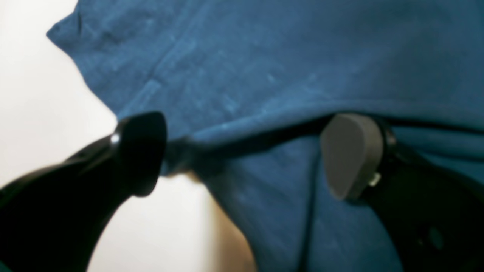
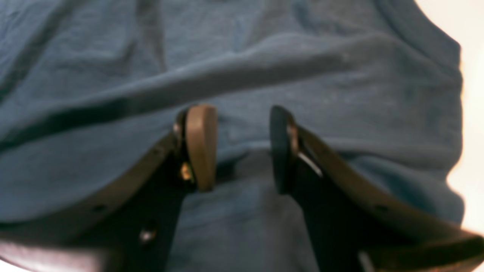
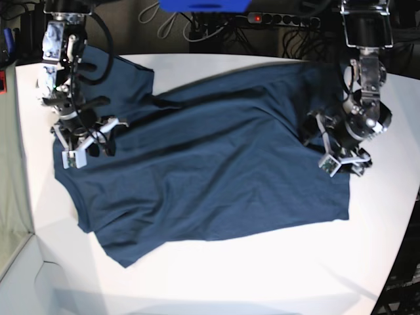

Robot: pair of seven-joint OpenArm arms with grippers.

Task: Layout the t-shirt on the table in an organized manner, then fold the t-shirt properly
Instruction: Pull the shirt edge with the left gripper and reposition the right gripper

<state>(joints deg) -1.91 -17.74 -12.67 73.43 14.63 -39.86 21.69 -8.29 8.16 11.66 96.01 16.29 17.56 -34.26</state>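
Note:
The dark blue t-shirt (image 3: pixel 210 164) lies spread over the white table (image 3: pixel 262 275), rumpled at both side ends. My left gripper (image 3: pixel 341 157) sits low at the shirt's right edge. Its fingers stand wide open in the left wrist view (image 1: pixel 245 151), astride a raised fold of the shirt (image 1: pixel 264 75), with bare table (image 1: pixel 38 113) to one side. My right gripper (image 3: pixel 85 141) is over the shirt's left end. Its pads (image 2: pixel 200 147) stand apart well above the cloth (image 2: pixel 242 68), and nothing is pinched between them.
Cables lie on the table's far side, beside a blue object (image 3: pixel 207 5). The table's curved edge falls away at the right front (image 3: pixel 400 262). A lower surface lies off the left edge (image 3: pixel 13 210).

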